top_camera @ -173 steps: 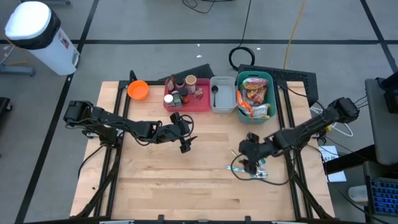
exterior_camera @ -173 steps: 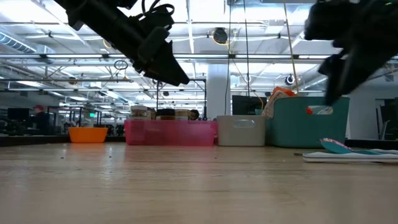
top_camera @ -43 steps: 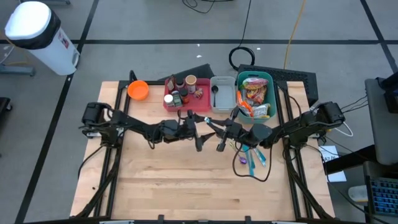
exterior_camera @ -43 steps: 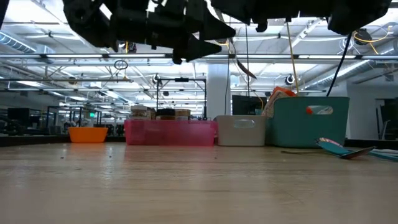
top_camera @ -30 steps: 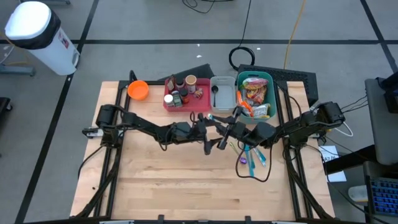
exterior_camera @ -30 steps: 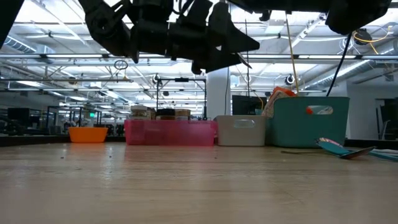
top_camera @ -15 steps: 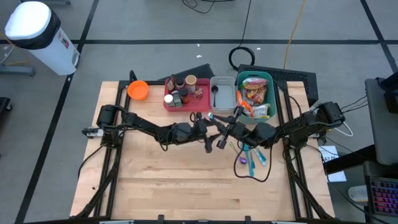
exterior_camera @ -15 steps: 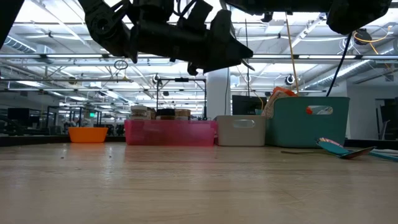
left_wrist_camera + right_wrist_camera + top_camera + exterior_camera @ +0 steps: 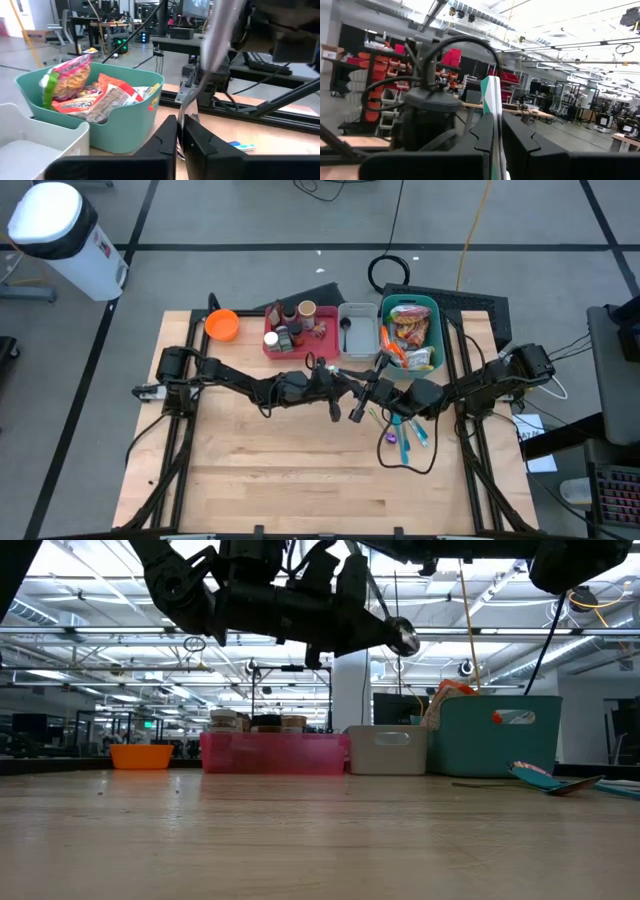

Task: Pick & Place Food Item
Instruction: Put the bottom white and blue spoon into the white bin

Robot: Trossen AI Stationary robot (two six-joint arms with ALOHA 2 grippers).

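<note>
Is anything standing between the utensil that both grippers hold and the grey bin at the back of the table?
Nothing visible does. The left gripper and right gripper hold the utensil in the air, just in front of the grey bin, with only open space between them.

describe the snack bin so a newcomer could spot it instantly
Look along the far edge of the light wooden table, where a row of containers stands. The teal plastic bin ends the row on the right arm's side, the deepest one, stuffed with bright snack packets.
</note>
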